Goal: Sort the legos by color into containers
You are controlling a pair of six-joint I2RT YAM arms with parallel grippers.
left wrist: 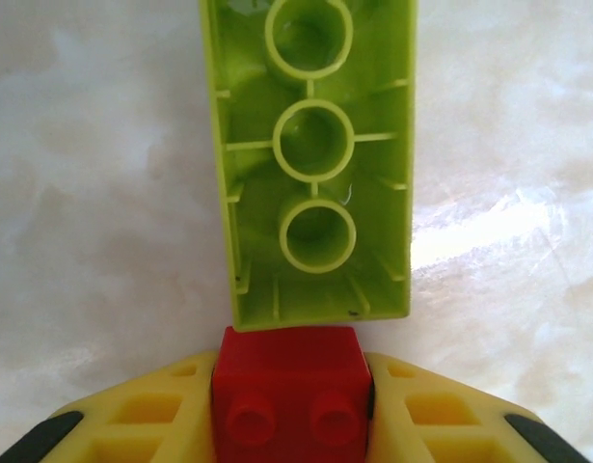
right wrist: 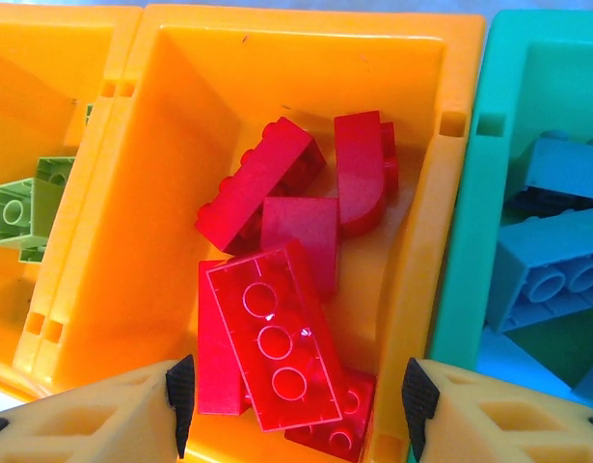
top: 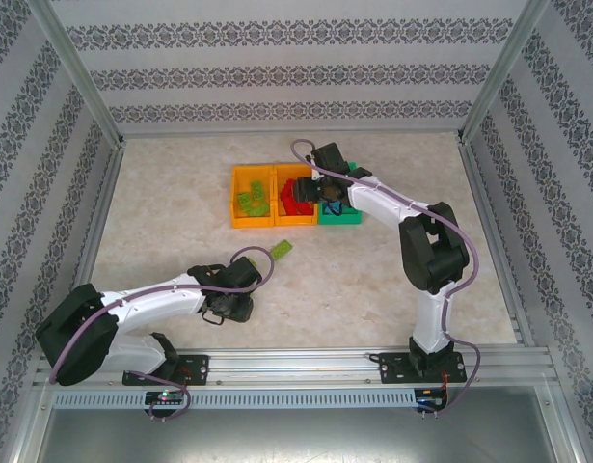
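The surface (top: 161,222) was a pale, marbled slab. From above, we saw the left arm (top: 151,304) lying along the near edge and reaching toward the centre. The right arm (top: 426,251) bent over from the right side to the containers (top: 253,223). These were three glossy rectangular plastic bins joined in a row, midway along and toward the far edge.

From above their contents read as patches of colour. The right wrist view resolved them into studded blocks. Lime legos (right wrist: 16,207) lay in the left orange bin (right wrist: 45,87), and red legos (right wrist: 277,328) were heaped at angles in the middle orange bin (right wrist: 142,193), one of them with a rounded corner. Blue legos (right wrist: 556,260) lay in the green bin (right wrist: 465,241).

In that view the right fingers (right wrist: 103,415), yellow ribbed plastic with black pads (right wrist: 180,395), stood apart over the red heap with nothing between them.

The left wrist view gave what the overhead view could not. The left fingers (left wrist: 151,415) were closed against both sides of a small red brick (left wrist: 291,386), two of its studs facing the camera.

Just beyond it lay a lime brick (left wrist: 315,164) turned underside up, hollow, with three round tubes and thin ribs. We could not tell whether the two bricks touched. From above, another lime brick (top: 282,249) lay alone near the centre of the surface, on the near side of the containers.
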